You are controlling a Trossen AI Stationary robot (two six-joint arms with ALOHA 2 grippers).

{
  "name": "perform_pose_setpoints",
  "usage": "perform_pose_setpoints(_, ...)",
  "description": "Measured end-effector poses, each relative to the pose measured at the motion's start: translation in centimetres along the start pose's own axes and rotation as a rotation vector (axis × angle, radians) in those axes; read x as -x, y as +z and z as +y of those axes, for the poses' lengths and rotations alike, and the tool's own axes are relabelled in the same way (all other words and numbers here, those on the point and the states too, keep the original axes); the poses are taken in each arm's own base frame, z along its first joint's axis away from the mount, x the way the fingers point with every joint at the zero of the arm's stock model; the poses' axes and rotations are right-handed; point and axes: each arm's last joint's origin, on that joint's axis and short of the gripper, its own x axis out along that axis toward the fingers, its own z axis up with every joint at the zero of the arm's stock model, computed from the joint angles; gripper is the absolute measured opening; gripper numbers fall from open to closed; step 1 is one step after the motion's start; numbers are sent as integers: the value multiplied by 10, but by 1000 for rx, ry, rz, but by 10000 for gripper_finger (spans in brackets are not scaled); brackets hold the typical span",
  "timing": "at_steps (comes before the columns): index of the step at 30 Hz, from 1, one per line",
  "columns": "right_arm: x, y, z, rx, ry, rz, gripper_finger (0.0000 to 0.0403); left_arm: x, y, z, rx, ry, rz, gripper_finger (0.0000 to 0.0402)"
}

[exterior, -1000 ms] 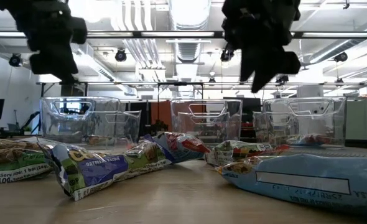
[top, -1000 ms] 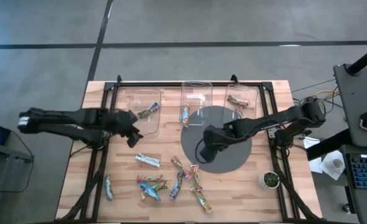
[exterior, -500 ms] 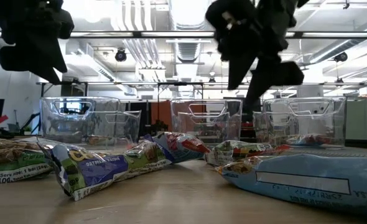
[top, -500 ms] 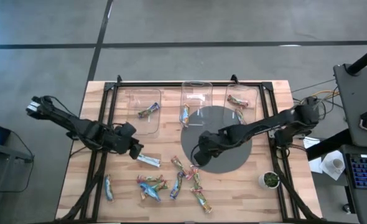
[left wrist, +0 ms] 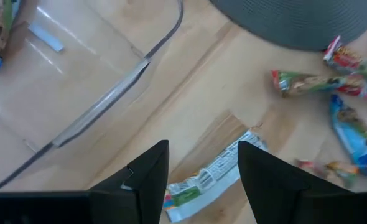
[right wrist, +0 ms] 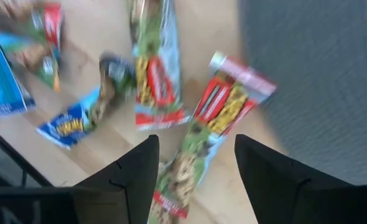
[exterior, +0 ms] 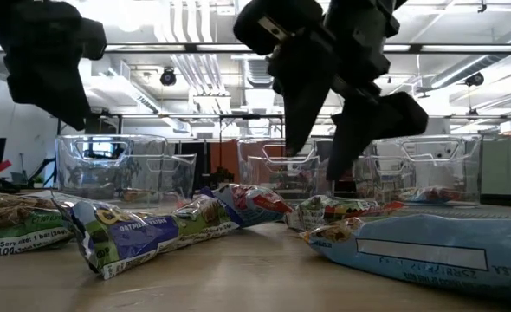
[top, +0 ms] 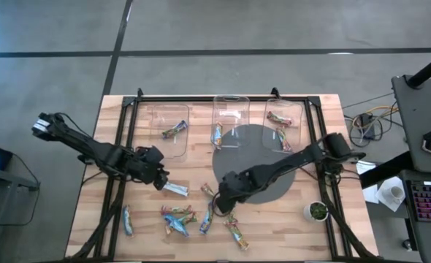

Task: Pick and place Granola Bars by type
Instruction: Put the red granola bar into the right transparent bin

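Several granola bars in shiny wrappers lie loose on the near half of the wooden table. A white-and-green bar (top: 175,190) (left wrist: 211,180) lies flat just below my left gripper (top: 159,181) (left wrist: 202,149). That gripper is open and stands over the bar, slanting down. My right gripper (top: 226,199) (right wrist: 196,146) is open too. It hovers over a red-and-green bar (right wrist: 218,106) at the near left rim of the grey round mat (top: 263,164). One more bar (right wrist: 155,81) lies beside it. Neither gripper touches a bar.
Three clear bins stand along the far edge: left (top: 164,128), middle (top: 230,117), right (top: 283,120), each with one or two bars inside. More loose bars (top: 177,218) lie toward the near edge. A small plant pot (top: 318,212) stands at the near right.
My left gripper has swung from beside the left bin toward the table's near edge and down, ending over the white-and-green bar. My right gripper has moved off the grey mat toward the near left and down, rolling its wrist, to stand over the loose bars.
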Motion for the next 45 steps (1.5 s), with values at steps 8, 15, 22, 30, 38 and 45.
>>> perform_pose_setpoints(8,-24,-25,19,-16,-98,55,201,-16,-14,11,-59,47,27,174)
perform_pose_setpoints(15,-47,-35,19,-46,-249,69,201,-28,-24,20,-109,58,42,174)
perform_pose_setpoints(22,-46,-26,27,-62,-236,-17,200,-29,-26,21,-156,47,59,174)
perform_pose_setpoints(30,-41,-12,23,-70,-245,-28,91,-29,-26,22,-213,43,58,174)
perform_pose_setpoints(38,15,-7,38,-105,-168,-174,25,-27,-17,27,-132,59,25,174)
perform_pose_setpoints(45,116,7,13,-256,-285,-587,49,-19,0,35,-43,20,-107,174)
